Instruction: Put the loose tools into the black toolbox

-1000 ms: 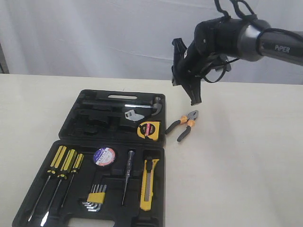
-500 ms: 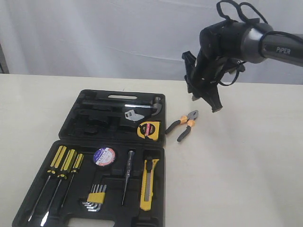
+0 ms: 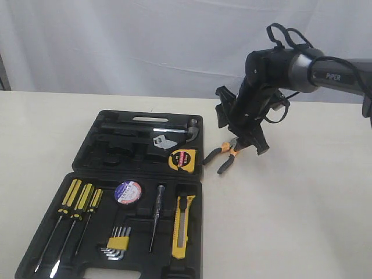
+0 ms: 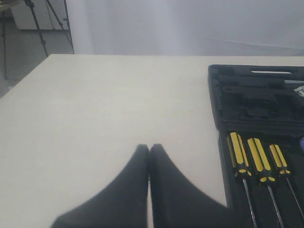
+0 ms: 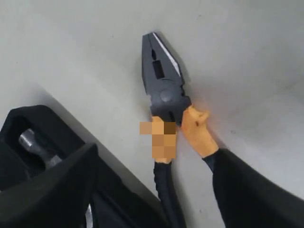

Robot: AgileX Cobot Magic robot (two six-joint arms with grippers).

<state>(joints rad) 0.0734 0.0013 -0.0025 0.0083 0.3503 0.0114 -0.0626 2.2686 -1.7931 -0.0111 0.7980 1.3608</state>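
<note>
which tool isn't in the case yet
The pliers with black-and-orange handles: they lie on the table beside the black toolbox, under the open right claw, while every other tool sits inside it.

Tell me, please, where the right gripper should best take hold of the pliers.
I'd take the pliers from above, across the orange handle necks just behind the pivot: they lie flat on the table, and there the handles run closest together.

Three yellow-black screwdrivers (image 3: pixel 80 201) lie side by side, with yellow-clipped hex keys (image 3: pixel 118 239) just beside them.
</note>
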